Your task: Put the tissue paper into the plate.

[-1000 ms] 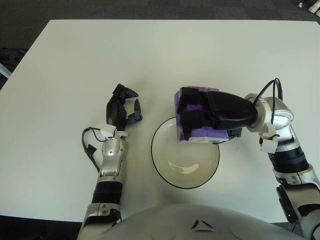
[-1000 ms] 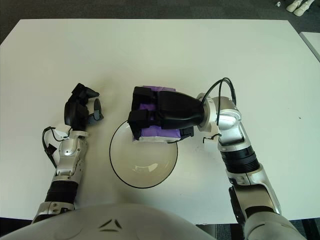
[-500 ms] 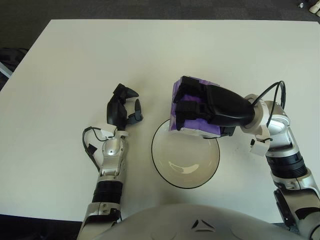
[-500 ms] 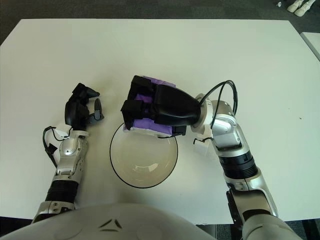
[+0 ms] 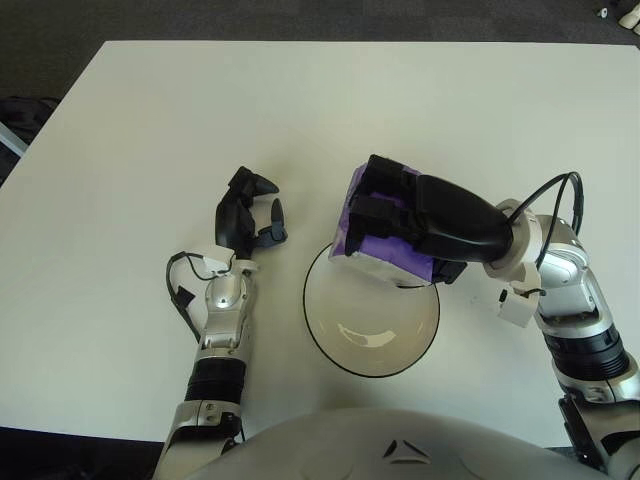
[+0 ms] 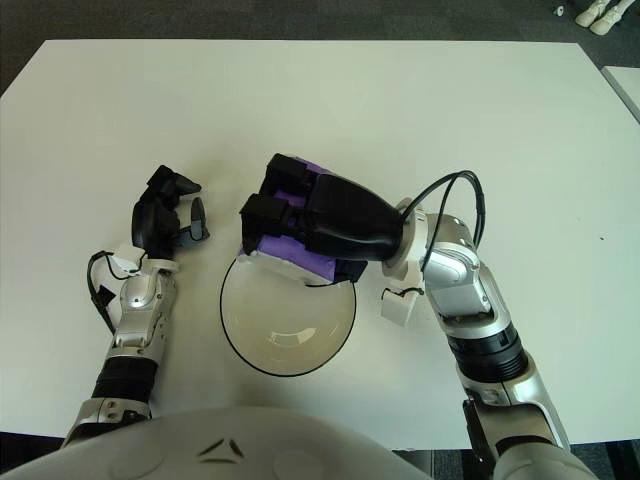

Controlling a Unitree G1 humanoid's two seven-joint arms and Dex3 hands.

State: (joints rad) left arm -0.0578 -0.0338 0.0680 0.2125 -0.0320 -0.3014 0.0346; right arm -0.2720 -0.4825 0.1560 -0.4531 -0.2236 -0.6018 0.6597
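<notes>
A purple tissue pack [image 5: 377,248] is held in my right hand [image 5: 385,212], whose black fingers are curled over its top and left side. The pack hangs tilted above the far rim of the white bowl-like plate [image 5: 340,345], which has a dark edge and sits at the near centre of the table. In the right eye view the pack [image 6: 300,254] overlaps the plate's [image 6: 255,335] back edge. My left hand [image 5: 247,212] shows to the left of the plate, fingers loosely spread and holding nothing.
The white table [image 5: 300,110] stretches wide behind and to both sides. A black cable [image 5: 545,190] loops off my right wrist. Dark floor borders the table at the far edge.
My right hand has lifted the tissue pack slightly and shifted it left, tilting it over the plate's far rim. The left hand has stayed in place.
</notes>
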